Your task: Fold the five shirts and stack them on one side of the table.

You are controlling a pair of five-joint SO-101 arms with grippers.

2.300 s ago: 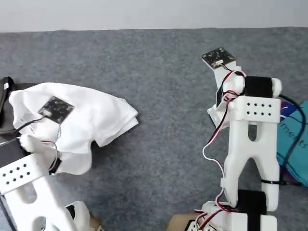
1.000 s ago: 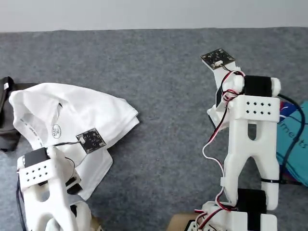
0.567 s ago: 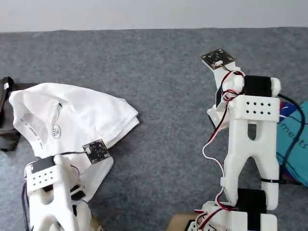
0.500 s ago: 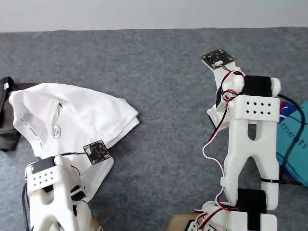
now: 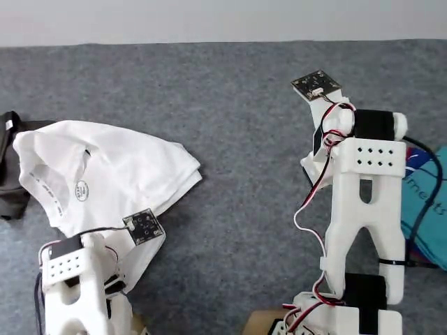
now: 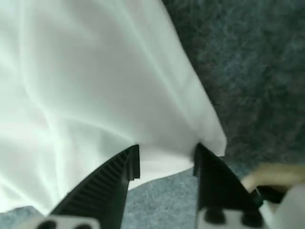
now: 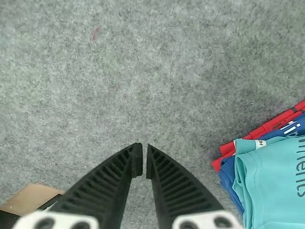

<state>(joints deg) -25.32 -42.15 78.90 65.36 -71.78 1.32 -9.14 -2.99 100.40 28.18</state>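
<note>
A white shirt [image 5: 119, 171] lies crumpled on the left of the grey table, collar label facing up. My left arm [image 5: 77, 272] stands at the shirt's near hem. In the left wrist view my left gripper [image 6: 164, 160] is open, its fingers on either side of a corner of the white shirt [image 6: 95, 86], with nothing pinched. My right arm [image 5: 363, 174] stands on the right, and my right gripper [image 7: 144, 160] is shut and empty over bare grey cloth. A dark shirt [image 5: 10, 174] pokes out at the left edge, partly under the white one.
Teal, blue and red shirts [image 5: 426, 202] lie piled at the right edge, beside the right arm, and the pile [image 7: 271, 167] also appears in the right wrist view. A brown cardboard piece [image 7: 28, 198] lies near the right arm's base. Bare grey table [image 5: 244, 139] spans the middle and back.
My left arm has pulled back from on top of the white shirt to its near hem. The shirt now lies flatter, its collar label uncovered. The right arm has not moved.
</note>
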